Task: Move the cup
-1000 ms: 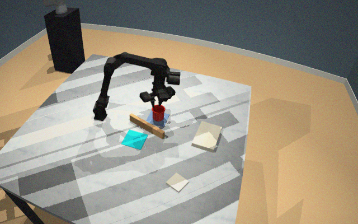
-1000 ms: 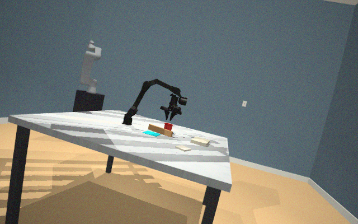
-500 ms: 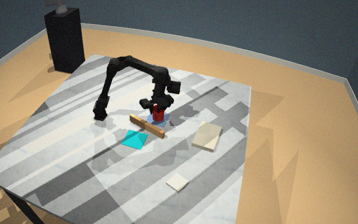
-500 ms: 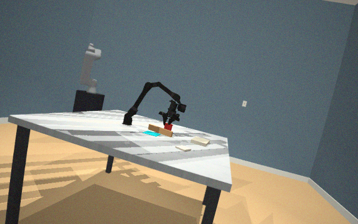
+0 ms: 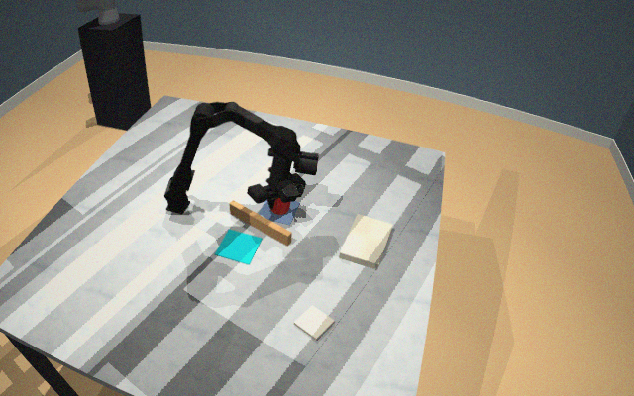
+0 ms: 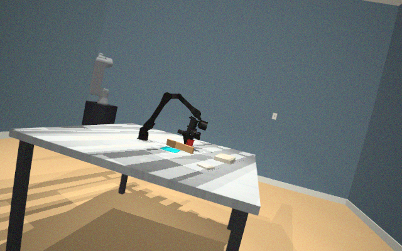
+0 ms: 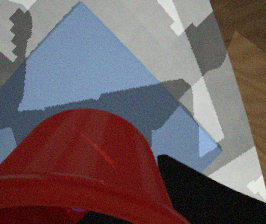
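Observation:
The red cup is at the blue pad. Whether its base touches the pad is hard to tell. My gripper is low at the cup and shut on its wall. In the wrist view, one black finger is outside the cup at its right and the other shows dark inside the mouth. A bit of a purple marble shows inside; the other marbles are hidden. The cyan pad bears nothing.
A low wooden bar stands between the two pads. A larger cream block and a small cream tile lie on the table on the far side from the arm's base.

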Controlling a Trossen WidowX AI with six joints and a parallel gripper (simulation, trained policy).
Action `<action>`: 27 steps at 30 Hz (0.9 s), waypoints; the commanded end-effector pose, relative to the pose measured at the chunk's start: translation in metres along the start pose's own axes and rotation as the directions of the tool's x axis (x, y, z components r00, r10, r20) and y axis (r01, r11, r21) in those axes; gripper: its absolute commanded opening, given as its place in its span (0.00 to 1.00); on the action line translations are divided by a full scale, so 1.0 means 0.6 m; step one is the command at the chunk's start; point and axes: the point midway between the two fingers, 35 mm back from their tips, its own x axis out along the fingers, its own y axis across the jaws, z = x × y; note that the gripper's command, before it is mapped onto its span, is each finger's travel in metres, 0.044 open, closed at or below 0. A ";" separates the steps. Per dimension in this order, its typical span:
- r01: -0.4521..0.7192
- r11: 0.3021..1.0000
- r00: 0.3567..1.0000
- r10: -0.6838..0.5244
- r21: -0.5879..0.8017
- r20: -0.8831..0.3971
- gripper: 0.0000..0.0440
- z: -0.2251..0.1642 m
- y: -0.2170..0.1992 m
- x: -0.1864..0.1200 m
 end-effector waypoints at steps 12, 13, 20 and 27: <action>-0.001 1.000 1.000 0.001 0.007 0.017 0.01 0.003 -0.018 -0.018; -0.003 1.000 1.000 0.003 0.010 0.019 0.01 0.003 -0.019 -0.021; -0.023 0.998 0.999 0.022 0.051 0.025 0.00 0.002 -0.035 -0.052; -0.059 0.992 0.998 0.055 0.112 0.039 0.00 0.006 -0.055 -0.092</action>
